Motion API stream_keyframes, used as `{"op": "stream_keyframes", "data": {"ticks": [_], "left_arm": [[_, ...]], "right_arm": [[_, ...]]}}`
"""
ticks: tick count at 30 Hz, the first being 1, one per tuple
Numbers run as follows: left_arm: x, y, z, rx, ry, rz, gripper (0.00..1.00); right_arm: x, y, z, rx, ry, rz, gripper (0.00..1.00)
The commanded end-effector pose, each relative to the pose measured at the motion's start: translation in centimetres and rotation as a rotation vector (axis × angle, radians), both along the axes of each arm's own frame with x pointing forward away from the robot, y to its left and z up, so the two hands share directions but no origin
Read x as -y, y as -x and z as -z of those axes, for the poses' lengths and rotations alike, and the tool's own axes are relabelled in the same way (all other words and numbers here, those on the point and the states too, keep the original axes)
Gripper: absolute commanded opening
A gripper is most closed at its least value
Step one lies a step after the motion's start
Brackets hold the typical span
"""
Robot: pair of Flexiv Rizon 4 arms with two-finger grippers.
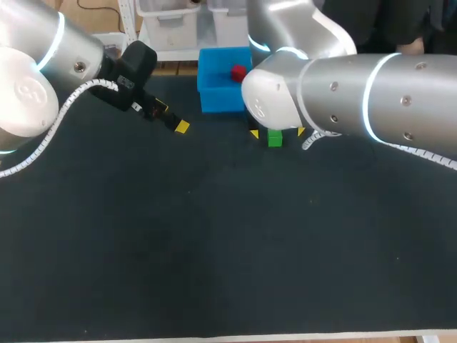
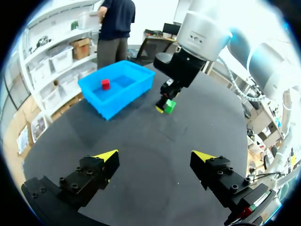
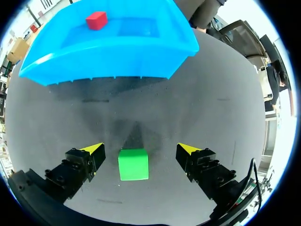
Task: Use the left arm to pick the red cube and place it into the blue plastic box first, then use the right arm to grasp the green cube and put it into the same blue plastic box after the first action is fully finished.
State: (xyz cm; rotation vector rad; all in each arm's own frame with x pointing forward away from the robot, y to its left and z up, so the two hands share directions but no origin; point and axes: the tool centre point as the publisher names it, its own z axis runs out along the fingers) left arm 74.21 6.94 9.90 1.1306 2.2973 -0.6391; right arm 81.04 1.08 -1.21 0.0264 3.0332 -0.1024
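Right wrist view shows the right gripper (image 3: pixel 139 149) with jaws wide open, straddling the green cube (image 3: pixel 133 164) on the dark table (image 3: pixel 211 108), neither finger touching it. Ahead, the red cube (image 3: pixel 96 20) lies inside the blue plastic box (image 3: pixel 108 59). Left wrist view shows the left gripper (image 2: pixel 156 155), jaws also wide apart, holding nothing, above the table.

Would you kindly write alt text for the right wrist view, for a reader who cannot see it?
The right gripper is open around the green cube, which sits on the dark table between its yellow-tipped fingers, touching neither. Ahead of it stands the blue plastic box with the red cube inside.
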Motion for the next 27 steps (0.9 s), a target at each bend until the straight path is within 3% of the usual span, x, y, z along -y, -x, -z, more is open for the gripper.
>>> {"op": "stream_keyframes", "data": {"ticks": [1, 20, 22, 23, 24, 27], "left_arm": [[-0.10, 0.00, 0.12, 0.004, 0.006, 0.003, 1.00], [-0.10, 0.00, 0.12, 0.004, 0.006, 0.003, 1.00], [-0.10, 0.00, 0.12, 0.004, 0.006, 0.003, 1.00], [-0.10, 0.00, 0.12, 0.004, 0.006, 0.003, 1.00], [-0.10, 0.00, 0.12, 0.004, 0.006, 0.003, 1.00], [-0.10, 0.00, 0.12, 0.004, 0.006, 0.003, 1.00]], "right_arm": [[0.09, -0.02, 0.33, 0.005, -0.013, 0.008, 1.00], [-0.75, -0.09, 1.10, -0.007, -0.021, 0.015, 1.00], [-0.77, -0.09, 1.16, -0.009, -0.021, 0.015, 0.29], [-0.77, -0.09, 1.19, -0.009, -0.021, 0.014, 0.05], [-0.78, -0.08, 1.21, -0.010, -0.021, 0.014, 0.00], [-0.80, -0.03, 1.22, -0.009, -0.017, 0.013, 0.00]]}}
